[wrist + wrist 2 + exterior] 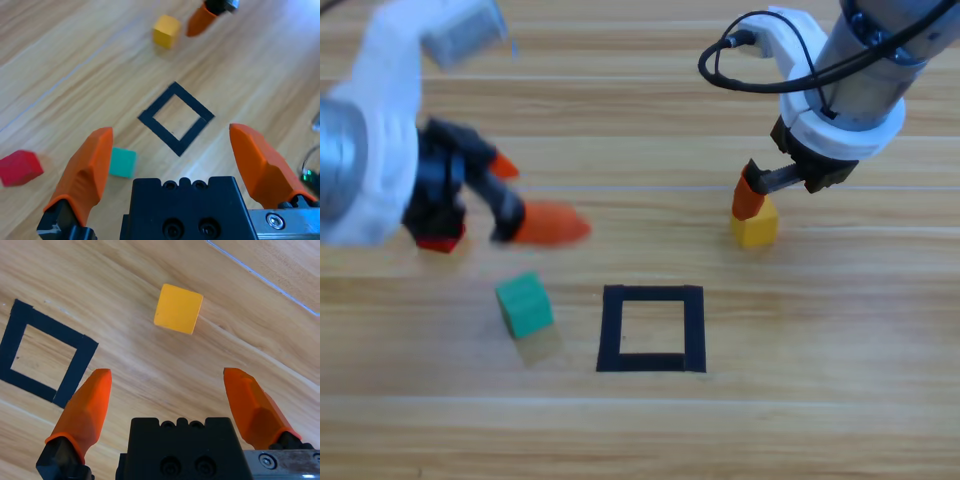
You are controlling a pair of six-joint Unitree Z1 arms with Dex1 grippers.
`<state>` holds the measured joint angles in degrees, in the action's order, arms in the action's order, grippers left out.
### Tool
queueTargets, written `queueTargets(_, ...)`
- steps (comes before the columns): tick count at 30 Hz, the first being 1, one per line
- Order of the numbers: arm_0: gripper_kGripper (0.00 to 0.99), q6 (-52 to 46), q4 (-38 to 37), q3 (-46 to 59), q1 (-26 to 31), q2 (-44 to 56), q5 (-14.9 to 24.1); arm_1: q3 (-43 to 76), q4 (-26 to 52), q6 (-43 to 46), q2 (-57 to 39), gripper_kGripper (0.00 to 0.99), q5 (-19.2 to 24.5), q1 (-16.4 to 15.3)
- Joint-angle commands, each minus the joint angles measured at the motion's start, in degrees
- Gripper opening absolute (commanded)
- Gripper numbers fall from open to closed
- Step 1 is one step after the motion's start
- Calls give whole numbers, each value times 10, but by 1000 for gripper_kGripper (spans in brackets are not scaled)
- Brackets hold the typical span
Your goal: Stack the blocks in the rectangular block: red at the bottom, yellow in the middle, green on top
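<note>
Left gripper (172, 150): mine, released, high over small teal-green cube (122, 162).
Red target: small solid red cube (19, 168) lies beyond my left jaw, nearest this arm.
Right gripper (167, 390): released, yellow cube (178, 308) ahead.

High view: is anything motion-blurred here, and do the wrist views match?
High view: the left pincer and its arm are smeared, while the green cube and yellow cube stay crisp. Left wrist view: the red cube is slightly blurred. Right wrist view: sharp throughout.
</note>
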<state>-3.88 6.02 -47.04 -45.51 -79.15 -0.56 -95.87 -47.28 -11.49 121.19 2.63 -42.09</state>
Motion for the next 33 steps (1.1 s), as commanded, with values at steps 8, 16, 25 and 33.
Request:
queueTargets(8,990,-147,218,-155,329,-116,-22,-49,-13,-37,116,959,31,16)
queueTargets(16,990,-86,351,-293,346,-233,-3,-70,-13,-49,145,950,32,16)
queueTargets(25,990,-19,472,-469,292,-402,44,-86,-13,-52,175,810,28,16)
queueTargets(33,990,-4,524,-530,293,-453,42,-88,-13,-54,193,727,12,31)
